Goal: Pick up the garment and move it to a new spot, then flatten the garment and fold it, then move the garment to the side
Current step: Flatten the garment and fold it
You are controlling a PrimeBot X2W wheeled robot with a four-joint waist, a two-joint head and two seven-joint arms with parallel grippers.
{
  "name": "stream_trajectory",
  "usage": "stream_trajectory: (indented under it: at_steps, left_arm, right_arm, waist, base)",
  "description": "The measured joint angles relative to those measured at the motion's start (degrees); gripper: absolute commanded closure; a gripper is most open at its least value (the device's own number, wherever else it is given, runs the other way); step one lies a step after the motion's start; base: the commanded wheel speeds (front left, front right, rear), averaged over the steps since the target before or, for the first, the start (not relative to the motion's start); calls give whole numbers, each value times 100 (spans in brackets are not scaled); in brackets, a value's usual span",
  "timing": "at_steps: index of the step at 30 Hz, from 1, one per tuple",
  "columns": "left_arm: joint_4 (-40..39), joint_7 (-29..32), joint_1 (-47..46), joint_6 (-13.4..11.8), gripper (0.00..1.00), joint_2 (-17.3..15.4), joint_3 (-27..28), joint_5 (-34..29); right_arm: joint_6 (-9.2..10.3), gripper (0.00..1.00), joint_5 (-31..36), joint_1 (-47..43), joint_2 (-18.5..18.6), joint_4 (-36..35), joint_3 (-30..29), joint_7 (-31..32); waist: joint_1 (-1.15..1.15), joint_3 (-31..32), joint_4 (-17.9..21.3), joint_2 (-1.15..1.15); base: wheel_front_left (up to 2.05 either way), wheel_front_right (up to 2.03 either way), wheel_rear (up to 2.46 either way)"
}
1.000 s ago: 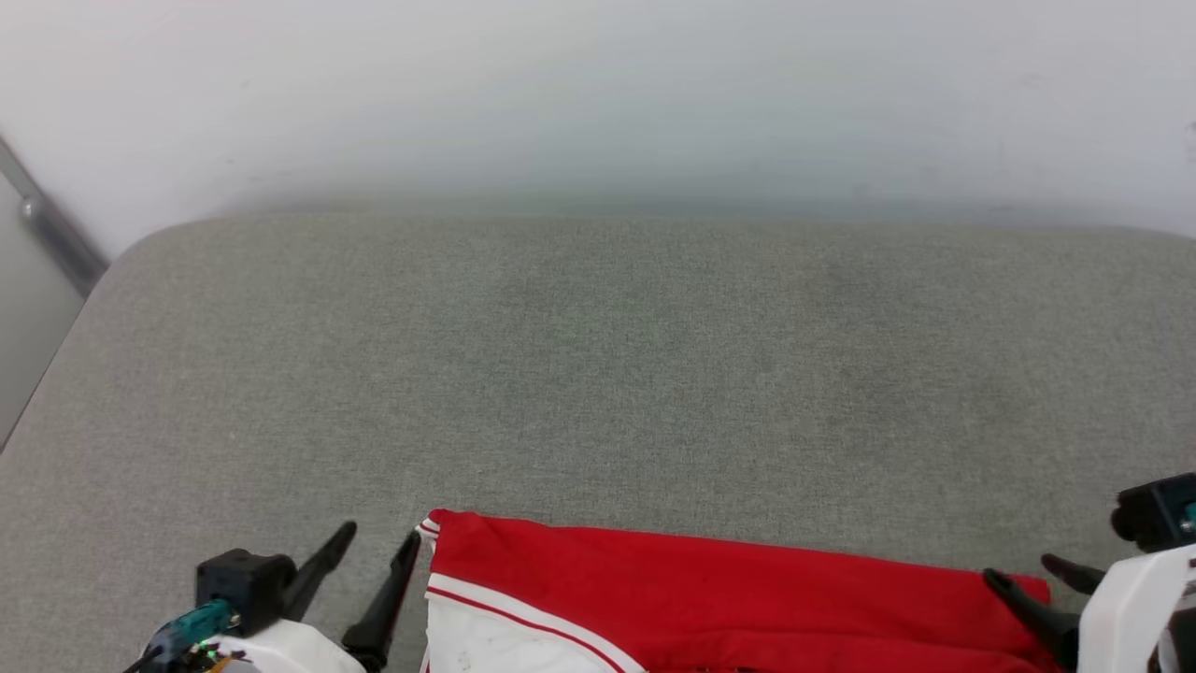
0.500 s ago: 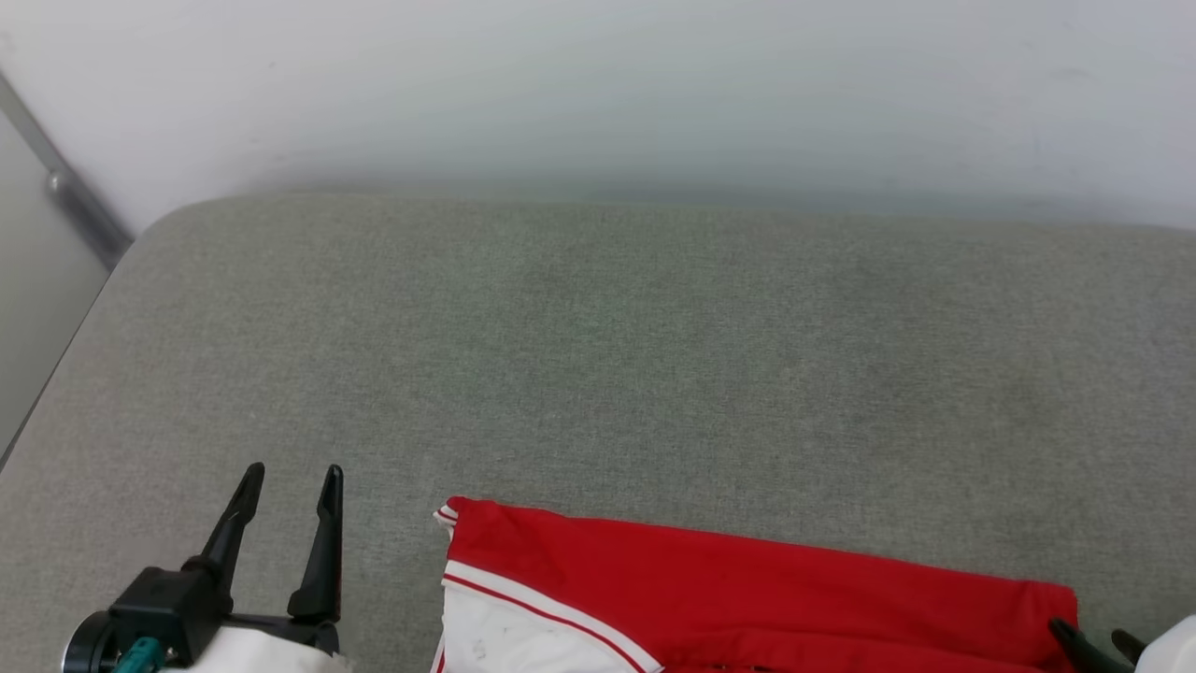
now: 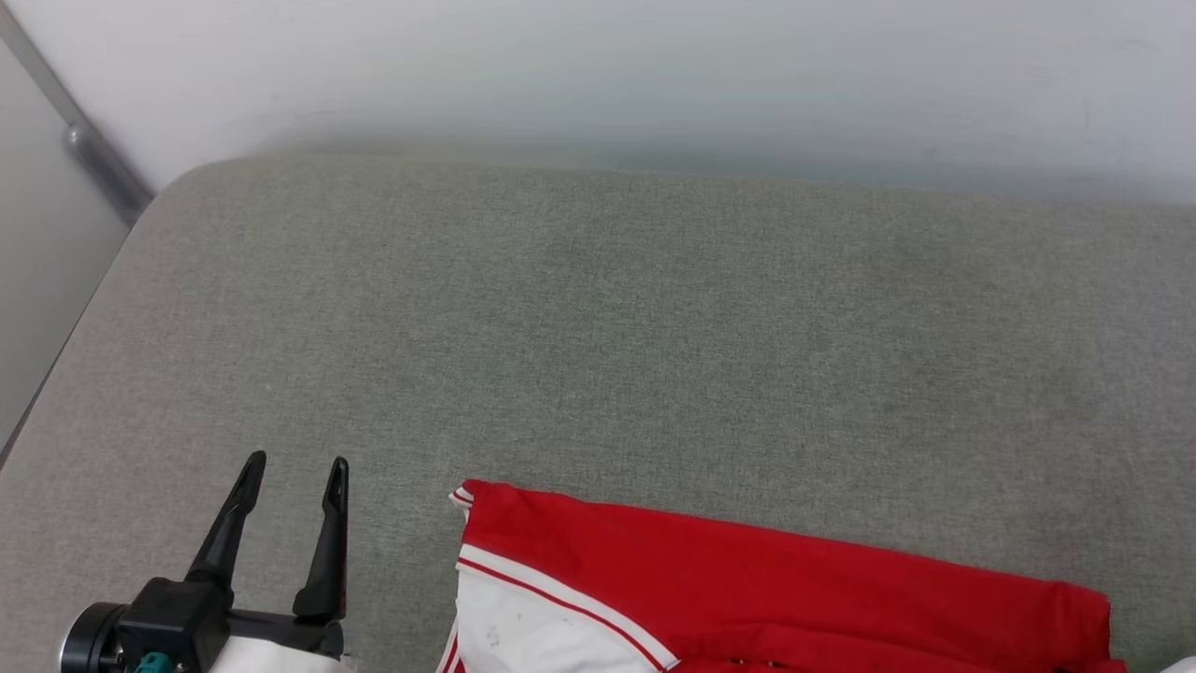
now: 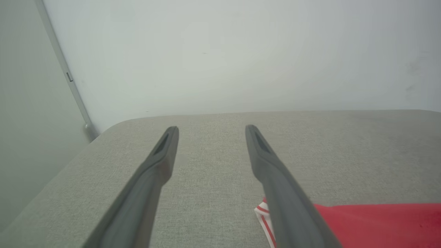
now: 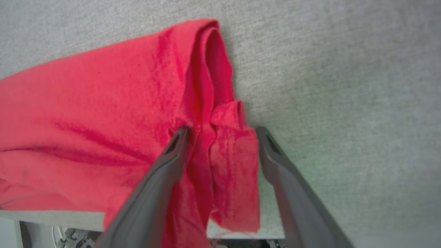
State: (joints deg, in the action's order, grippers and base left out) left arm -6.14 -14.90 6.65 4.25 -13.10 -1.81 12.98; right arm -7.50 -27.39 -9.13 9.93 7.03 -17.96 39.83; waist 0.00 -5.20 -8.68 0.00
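Seen from the head, the left gripper [image 3: 295, 465] hangs at lower left, its two dark fingers spread with nothing between them. It is just left of the garment [image 3: 747, 579], a red jersey with a white sleeve and striped trim, which lies along the near edge of a grey padded surface [image 3: 598, 327] before a white wall [image 3: 598, 75]. In the left wrist view, the left gripper [image 4: 212, 128] stands parted above bare grey cloth, and a striped corner of the garment [image 4: 379, 220] shows at lower right behind one finger. In the right wrist view, the right gripper [image 5: 222, 131] is spread wide astride a crumpled red fold of the garment [image 5: 86, 103] without pinching it, and the fold droops over the surface's edge.
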Motion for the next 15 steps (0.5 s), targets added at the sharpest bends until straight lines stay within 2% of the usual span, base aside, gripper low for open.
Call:
stream_trajectory:
  at_steps: [6, 13, 14, 15]
  left_arm:
    - [40, 0, -29, 183, 0, 188, 177, -167]
    - [127, 0, -79, 281, 0, 314, 185, -280]
    - [138, 0, -79, 282, 0, 324, 186, -285]
    - [152, 0, -79, 285, 0, 327, 185, -290]
  right_arm:
    - [10, 0, -149, 73, 86, 282, 212, -154]
    - [62, 0, -407, 163, 242, 458, 801, -430]
    - [63, 24, -458, 171, 243, 470, 882, -470]
    - [63, 75, -502, 185, 244, 493, 951, -514]
  waist:
    - [0, -81, -44, 0]
    - [0, -101, -38, 0]
    - [0, -92, -34, 0]
    - [0, -77, -30, 0]
  base:
    - [0, 0, 0]
    - [0, 0, 0]
    - [0, 0, 0]
    - [0, 0, 0]
